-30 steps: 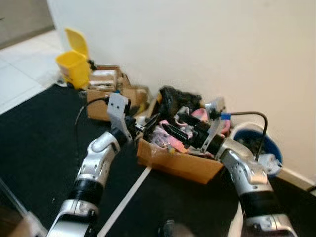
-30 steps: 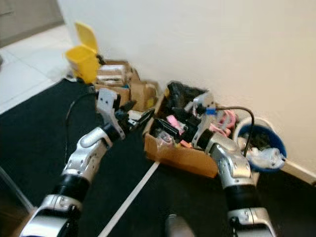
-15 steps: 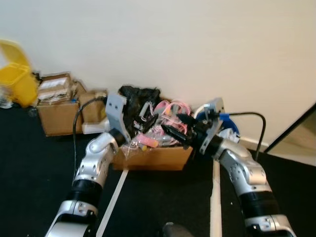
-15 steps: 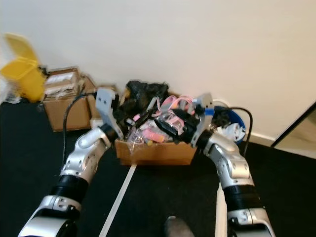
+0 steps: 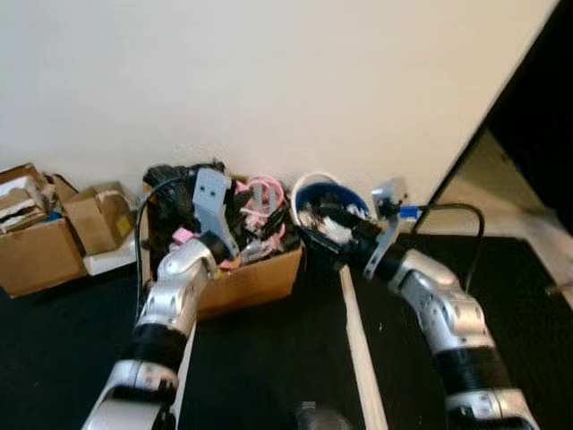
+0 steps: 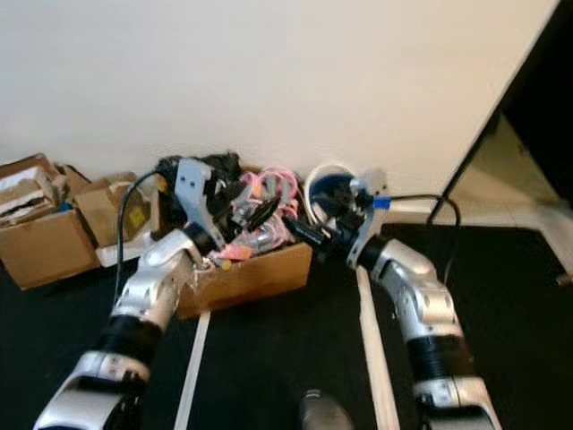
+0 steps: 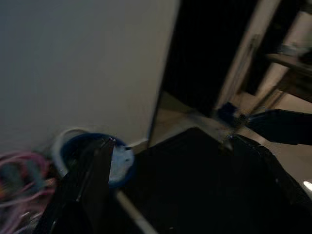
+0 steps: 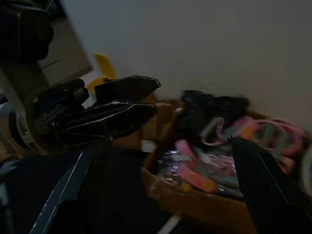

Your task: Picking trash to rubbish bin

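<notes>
- You have a cardboard box (image 6: 255,273) of trash (image 6: 260,202) on the black floor (image 5: 269,376) against the white wall (image 5: 269,81); it holds pink loops, black bags and clear wrappers.
- The blue bin (image 5: 329,199) stands just beside the box on your right, also against the wall, with white rubbish inside.
- Your left gripper (image 6: 252,215) is raised over the box; its fingers (image 8: 114,109) look nearly closed, and you hold nothing you can make out.
- Your right gripper (image 6: 309,235) sits between the box and the bin, pointing toward the box. In the right wrist view its fingers (image 8: 258,185) are spread wide and hold nothing.
- Two more boxes (image 5: 40,237) stand against the wall further to your left.
- A pale strip (image 5: 358,345) runs across the floor beneath your right arm.
</notes>
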